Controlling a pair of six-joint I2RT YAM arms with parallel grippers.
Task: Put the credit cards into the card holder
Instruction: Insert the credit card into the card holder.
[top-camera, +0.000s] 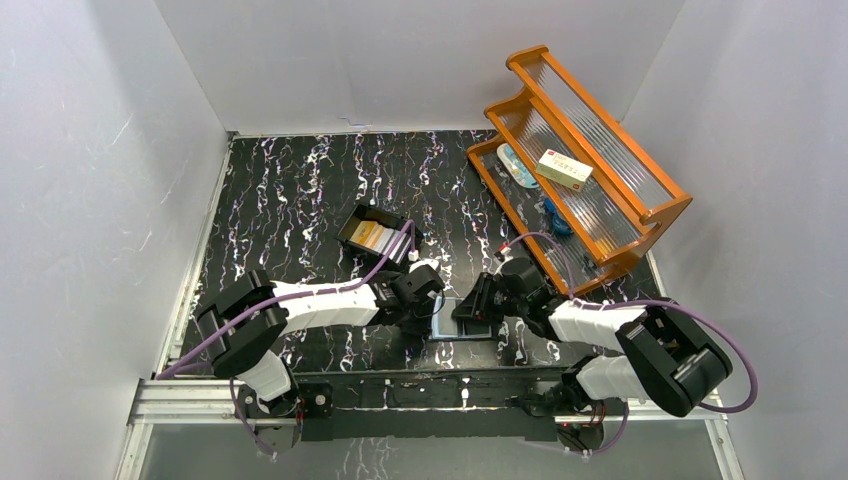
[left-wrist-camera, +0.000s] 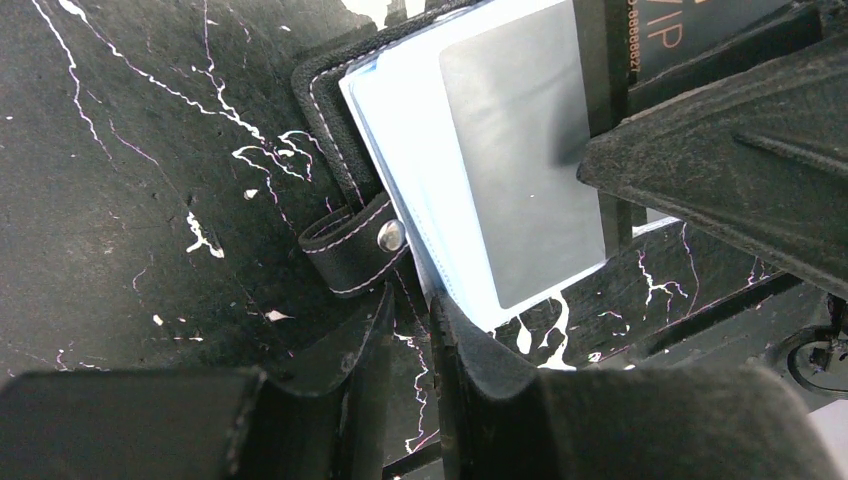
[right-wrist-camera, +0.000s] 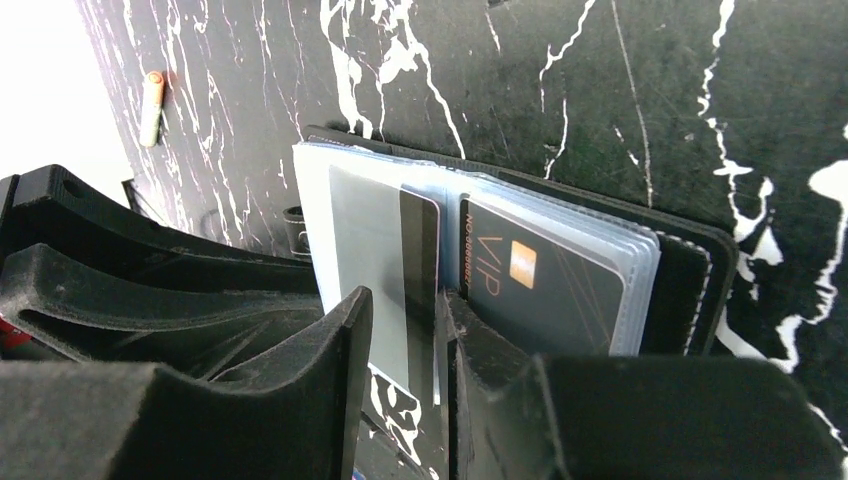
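Observation:
The black card holder (top-camera: 462, 322) lies open on the table between both grippers, its snap tab (left-wrist-camera: 355, 243) sticking out to one side. A silver-grey credit card (right-wrist-camera: 385, 250) with a black stripe sits in the left blue sleeve. A black VIP card (right-wrist-camera: 540, 280) fills the right one. My right gripper (right-wrist-camera: 405, 320) is open, its jaws either side of the grey card's near end. My left gripper (left-wrist-camera: 412, 340) stands at the holder's corner, its jaws a narrow gap apart over bare table. One fingertip (left-wrist-camera: 470, 350) meets the sleeve edge.
A rigid black box (top-camera: 372, 232) with more cards stands behind the left gripper. An orange wooden rack (top-camera: 580, 150) at the back right holds a cream-and-red carton (top-camera: 563, 170). A small beige stick (right-wrist-camera: 151, 105) lies on the table.

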